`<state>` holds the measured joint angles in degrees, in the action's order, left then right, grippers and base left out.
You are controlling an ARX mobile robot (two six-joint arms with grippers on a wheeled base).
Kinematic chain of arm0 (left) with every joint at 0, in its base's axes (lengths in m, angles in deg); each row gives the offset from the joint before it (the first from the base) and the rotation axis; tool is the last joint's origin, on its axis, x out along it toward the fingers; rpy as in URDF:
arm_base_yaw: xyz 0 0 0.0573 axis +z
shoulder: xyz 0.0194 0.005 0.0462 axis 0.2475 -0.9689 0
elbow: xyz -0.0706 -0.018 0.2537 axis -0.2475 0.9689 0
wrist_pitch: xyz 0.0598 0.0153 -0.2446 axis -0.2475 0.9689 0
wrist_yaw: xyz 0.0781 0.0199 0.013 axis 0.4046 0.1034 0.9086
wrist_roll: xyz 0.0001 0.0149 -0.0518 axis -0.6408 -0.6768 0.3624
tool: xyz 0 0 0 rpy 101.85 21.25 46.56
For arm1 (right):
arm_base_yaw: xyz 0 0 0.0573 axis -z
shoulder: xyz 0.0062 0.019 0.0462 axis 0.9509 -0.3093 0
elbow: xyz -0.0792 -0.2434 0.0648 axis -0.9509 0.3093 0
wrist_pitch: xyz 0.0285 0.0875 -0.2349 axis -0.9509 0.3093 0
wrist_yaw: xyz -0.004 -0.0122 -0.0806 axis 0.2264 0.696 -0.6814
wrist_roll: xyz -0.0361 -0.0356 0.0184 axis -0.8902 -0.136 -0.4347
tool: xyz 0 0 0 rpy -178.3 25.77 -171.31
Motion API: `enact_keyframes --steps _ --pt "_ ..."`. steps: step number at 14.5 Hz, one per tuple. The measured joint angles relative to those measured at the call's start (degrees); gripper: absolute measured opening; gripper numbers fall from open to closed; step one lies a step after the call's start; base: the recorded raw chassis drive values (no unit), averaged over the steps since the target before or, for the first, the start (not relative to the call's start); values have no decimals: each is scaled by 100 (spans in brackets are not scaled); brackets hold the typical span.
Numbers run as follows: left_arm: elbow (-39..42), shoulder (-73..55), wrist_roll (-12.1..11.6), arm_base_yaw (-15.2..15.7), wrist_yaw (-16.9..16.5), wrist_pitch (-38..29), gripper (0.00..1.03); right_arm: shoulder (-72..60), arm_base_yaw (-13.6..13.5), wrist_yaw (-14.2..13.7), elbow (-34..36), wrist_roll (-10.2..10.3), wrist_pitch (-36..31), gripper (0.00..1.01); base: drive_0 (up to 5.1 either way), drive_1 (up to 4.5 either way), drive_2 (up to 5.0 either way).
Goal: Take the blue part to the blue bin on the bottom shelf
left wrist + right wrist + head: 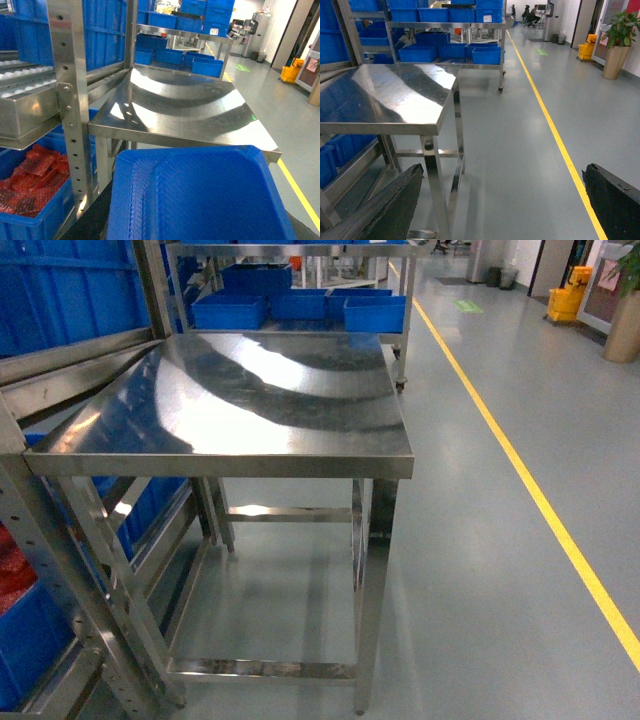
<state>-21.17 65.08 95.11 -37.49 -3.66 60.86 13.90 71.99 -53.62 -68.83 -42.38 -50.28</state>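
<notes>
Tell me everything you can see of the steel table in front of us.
The steel table has a flat, shiny top of bare stainless steel that reflects light and the blue bins behind. Square legs joined by low crossbars stand on the grey floor. Its left edge meets the steel rack. No object shows on its top.

Steel table point(250, 400) stands right of rack point(60, 570), bins point(300, 308) behind.

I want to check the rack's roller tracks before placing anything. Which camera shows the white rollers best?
The left wrist view: the white rollers sit in a steel tray at the left edge, beside the perforated upright. The head view shows only rack framing and blue bins at its left edge, no rollers. The right wrist view shows none either.
</notes>
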Motion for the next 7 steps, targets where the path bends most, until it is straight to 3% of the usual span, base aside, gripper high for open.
enact_keyframes --steps 7 --pt "0 0 0 0 26 24 44 0 0 7 0 0 0 98 -7 392 -405"
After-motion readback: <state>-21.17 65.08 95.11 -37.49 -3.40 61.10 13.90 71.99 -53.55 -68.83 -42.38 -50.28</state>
